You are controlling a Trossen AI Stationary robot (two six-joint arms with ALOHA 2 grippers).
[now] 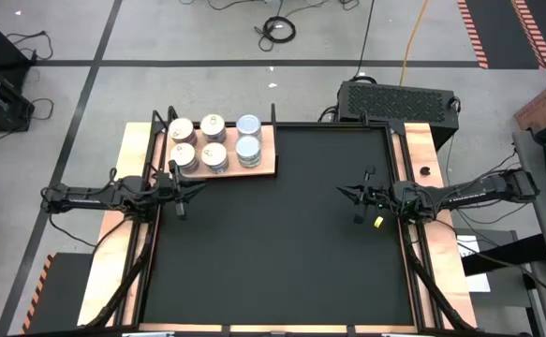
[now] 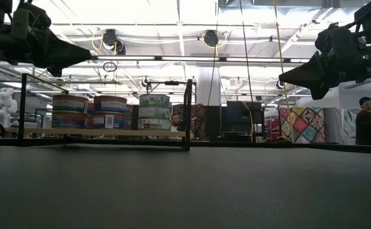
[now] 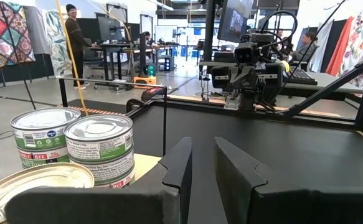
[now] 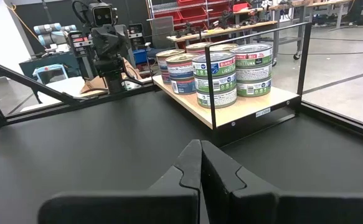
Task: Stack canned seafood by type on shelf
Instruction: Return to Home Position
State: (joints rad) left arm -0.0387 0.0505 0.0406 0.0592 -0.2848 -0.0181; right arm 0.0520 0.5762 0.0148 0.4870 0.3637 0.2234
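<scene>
The light wooden shelf (image 1: 265, 161) lies at the table's far left corner. On it the canned seafood (image 1: 214, 140) stands in two-high stacks: gold-silver tops at the left and middle, pale bluish-white tops (image 1: 248, 137) at the right. The low view shows the stacks (image 2: 111, 112) resting on the board (image 2: 102, 132). My left gripper (image 3: 203, 146) hovers level just near of the shelf (image 1: 193, 187), open by a narrow gap with nothing in it. My right gripper (image 4: 200, 149) hovers level at the table's right side (image 1: 345, 193), shut and empty.
A thin black rail frame (image 2: 188, 114) with upright posts stands around the shelf's edges. The black mat (image 1: 282, 243) spreads between both arms. Beyond the table, a black case (image 1: 399, 98) sits on the floor, and a person (image 2: 366, 121) stands in the room.
</scene>
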